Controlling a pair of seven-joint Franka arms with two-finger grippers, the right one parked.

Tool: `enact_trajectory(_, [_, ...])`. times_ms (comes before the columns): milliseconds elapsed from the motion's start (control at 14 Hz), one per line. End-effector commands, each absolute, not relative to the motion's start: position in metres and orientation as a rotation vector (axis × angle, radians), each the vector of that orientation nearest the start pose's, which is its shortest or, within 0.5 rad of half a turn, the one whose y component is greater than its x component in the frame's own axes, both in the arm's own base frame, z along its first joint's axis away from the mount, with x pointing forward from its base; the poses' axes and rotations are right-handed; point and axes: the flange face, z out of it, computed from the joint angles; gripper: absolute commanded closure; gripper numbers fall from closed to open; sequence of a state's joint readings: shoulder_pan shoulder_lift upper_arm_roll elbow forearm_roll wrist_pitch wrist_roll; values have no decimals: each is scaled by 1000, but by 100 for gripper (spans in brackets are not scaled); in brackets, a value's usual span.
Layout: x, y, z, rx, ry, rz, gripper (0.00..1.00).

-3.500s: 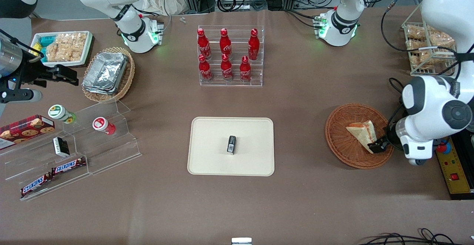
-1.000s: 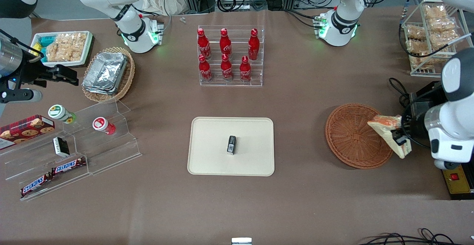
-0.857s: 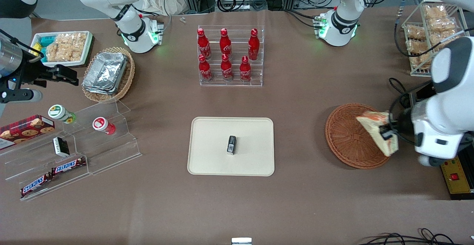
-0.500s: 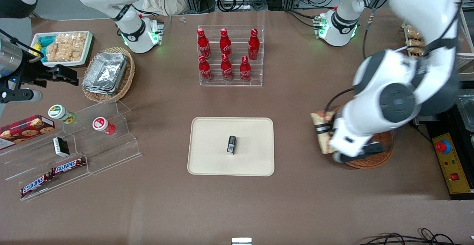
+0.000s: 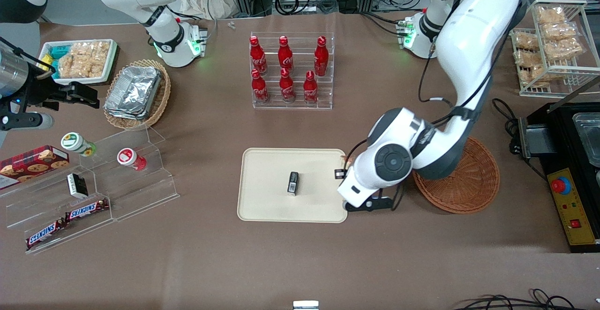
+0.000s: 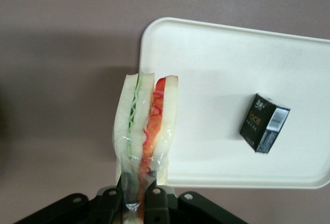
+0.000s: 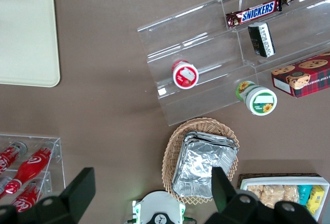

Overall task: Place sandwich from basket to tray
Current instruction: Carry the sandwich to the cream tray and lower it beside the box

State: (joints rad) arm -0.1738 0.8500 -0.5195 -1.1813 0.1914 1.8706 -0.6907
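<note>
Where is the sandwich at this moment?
The sandwich hangs in the gripper, fingers shut on its lower end, above the tray edge nearest the basket, with a small black box lying mid-tray.

I see 6 red bottles (image 5: 284, 70) in a clear rack, foil trays (image 5: 133, 90) in an oval basket (image 5: 160, 98), 2 Snickers bars (image 5: 65, 221) on clear steps (image 5: 136, 183).
</note>
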Motion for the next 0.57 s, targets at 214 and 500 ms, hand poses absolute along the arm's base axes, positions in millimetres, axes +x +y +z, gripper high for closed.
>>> enact_trajectory(214, [653, -405, 252, -3259, -34, 194, 100])
enact_trajectory(500, [658, -408, 243, -3275, -44, 169, 77])
